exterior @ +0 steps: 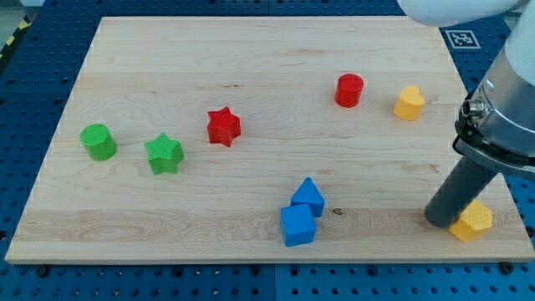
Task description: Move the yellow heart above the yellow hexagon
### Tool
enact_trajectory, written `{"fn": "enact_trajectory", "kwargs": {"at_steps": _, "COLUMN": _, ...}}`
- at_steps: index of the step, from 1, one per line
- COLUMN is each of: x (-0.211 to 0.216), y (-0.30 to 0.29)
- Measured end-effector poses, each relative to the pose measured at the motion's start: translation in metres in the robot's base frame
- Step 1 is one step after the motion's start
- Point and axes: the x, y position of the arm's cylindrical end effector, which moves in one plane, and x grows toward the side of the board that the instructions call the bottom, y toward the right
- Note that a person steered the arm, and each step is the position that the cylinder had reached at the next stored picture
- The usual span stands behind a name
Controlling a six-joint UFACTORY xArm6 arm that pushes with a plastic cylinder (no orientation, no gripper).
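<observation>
The yellow heart (409,103) lies near the board's right edge toward the view's top. The yellow hexagon (473,221) sits at the view's bottom right corner of the board, partly hidden by my rod. My tip (440,222) rests on the board right against the hexagon's left side, far below the heart.
A red cylinder (349,89) stands left of the heart. A red star (223,126), a green star (164,154) and a green cylinder (99,141) lie to the view's left. Two blue blocks (298,224) (308,196) touch near the bottom middle. The wooden board (251,58) has blue pegboard around it.
</observation>
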Motion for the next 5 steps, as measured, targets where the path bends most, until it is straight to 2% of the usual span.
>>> {"fn": "enact_trajectory", "kwargs": {"at_steps": 1, "x": 0.000, "y": 0.017}}
{"fn": "enact_trajectory", "kwargs": {"at_steps": 3, "x": -0.001, "y": 0.014}}
{"fn": "enact_trajectory", "kwargs": {"at_steps": 5, "x": -0.062, "y": -0.020}}
